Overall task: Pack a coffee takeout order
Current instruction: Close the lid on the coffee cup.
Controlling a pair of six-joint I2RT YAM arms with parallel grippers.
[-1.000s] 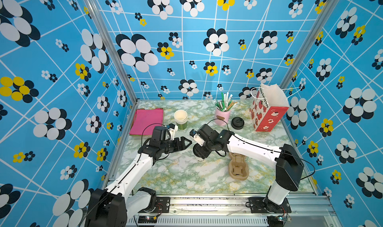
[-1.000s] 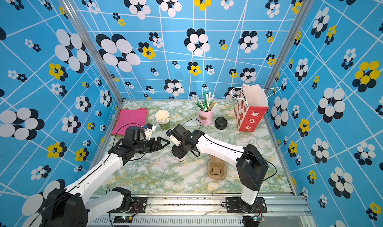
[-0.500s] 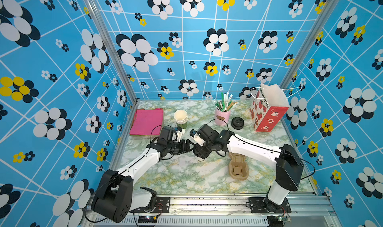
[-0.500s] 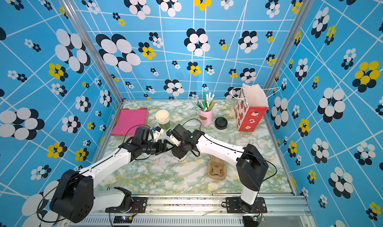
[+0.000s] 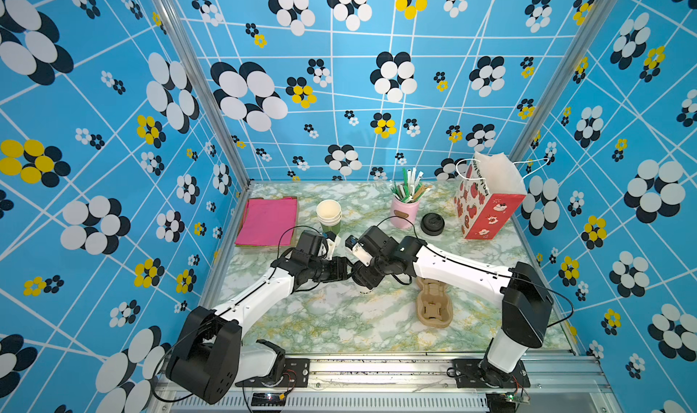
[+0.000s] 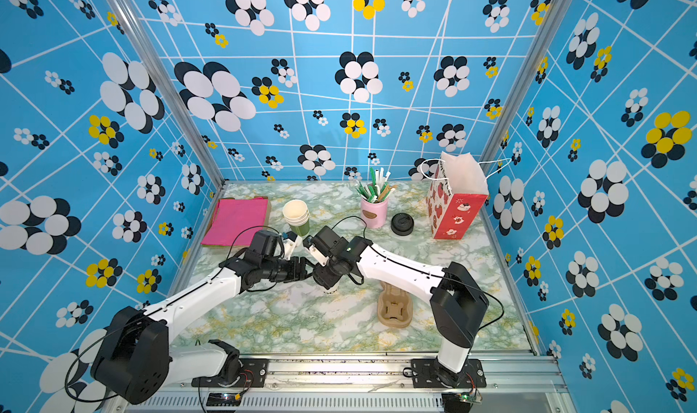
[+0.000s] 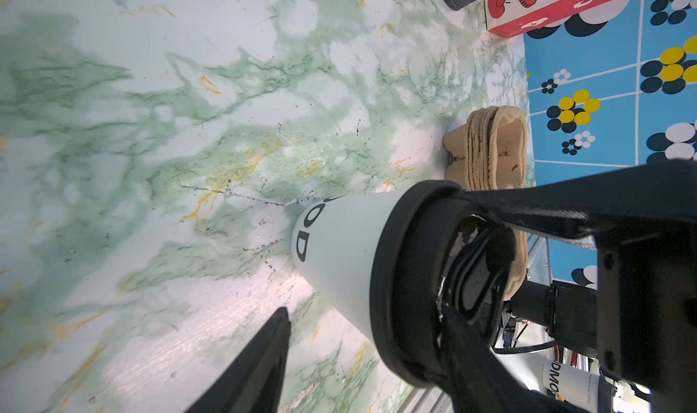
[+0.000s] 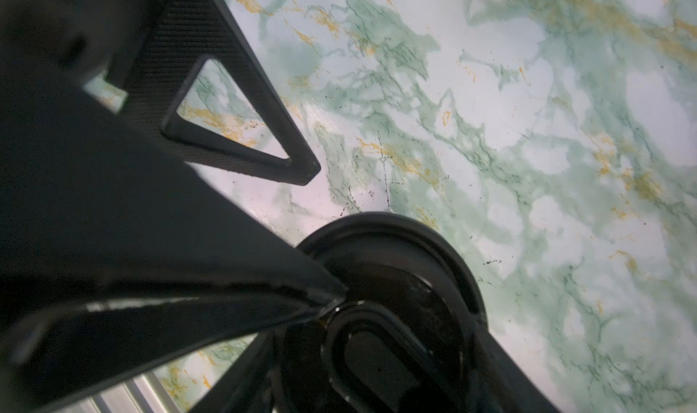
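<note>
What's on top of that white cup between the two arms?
A black round lid caps the white cup, with the right gripper clamped across it. The lid hides whatever is inside.

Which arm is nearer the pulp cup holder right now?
Right. The right arm passes close by the cup holder; the left arm is beyond the lidded cup, farther off.

Lighting bright and even, from above; shadows soft, short. Both top views sharp; grid lines on the walls (image 5: 339,71) bow toward the edges. Wrist views: pinkish glare on the worktop (image 7: 226,309); black lid (image 8: 415,290) and jaws blurred close up.
</note>
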